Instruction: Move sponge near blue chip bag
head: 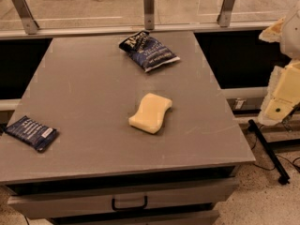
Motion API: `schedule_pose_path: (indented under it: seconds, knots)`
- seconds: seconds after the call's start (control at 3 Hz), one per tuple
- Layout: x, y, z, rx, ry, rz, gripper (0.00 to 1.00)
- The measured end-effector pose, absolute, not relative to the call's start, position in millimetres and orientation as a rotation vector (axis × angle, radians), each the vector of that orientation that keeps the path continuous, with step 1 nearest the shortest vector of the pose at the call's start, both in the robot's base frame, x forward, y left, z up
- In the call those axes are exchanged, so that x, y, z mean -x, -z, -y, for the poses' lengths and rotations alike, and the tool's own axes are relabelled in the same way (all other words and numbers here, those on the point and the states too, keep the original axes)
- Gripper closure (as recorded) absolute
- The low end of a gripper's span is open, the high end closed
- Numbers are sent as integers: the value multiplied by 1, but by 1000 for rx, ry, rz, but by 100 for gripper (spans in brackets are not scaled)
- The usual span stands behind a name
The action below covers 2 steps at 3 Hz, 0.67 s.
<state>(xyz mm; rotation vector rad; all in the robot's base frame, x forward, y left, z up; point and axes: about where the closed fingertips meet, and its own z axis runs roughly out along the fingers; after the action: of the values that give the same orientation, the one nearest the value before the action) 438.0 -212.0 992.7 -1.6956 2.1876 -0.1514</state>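
Note:
The sponge point(151, 112), a thick pale yellow foam block with wavy sides, lies flat near the middle of the grey table point(84, 78). The blue chip bag point(148, 50), puffy and dark blue with a black end and white lettering, lies at the far middle of the table, well beyond the sponge. My gripper point(281, 100) is cream-coloured and hangs at the right edge of the view, off the table's right side and apart from both objects. It holds nothing that I can see.
A flat rectangular blue packet point(32, 133) with a white label lies near the table's left front edge. A glass railing with metal posts point(148, 7) runs behind the table. A drawer with a black handle point(129, 203) is under the front edge. A black stand leg point(268, 150) is on the floor at the right.

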Motion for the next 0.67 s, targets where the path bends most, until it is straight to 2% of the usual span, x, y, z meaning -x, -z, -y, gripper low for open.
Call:
schedule_pose_path:
  seconds: [0.67]
  knots:
    - [-439, -992, 203, 1713, 119, -2184, 0]
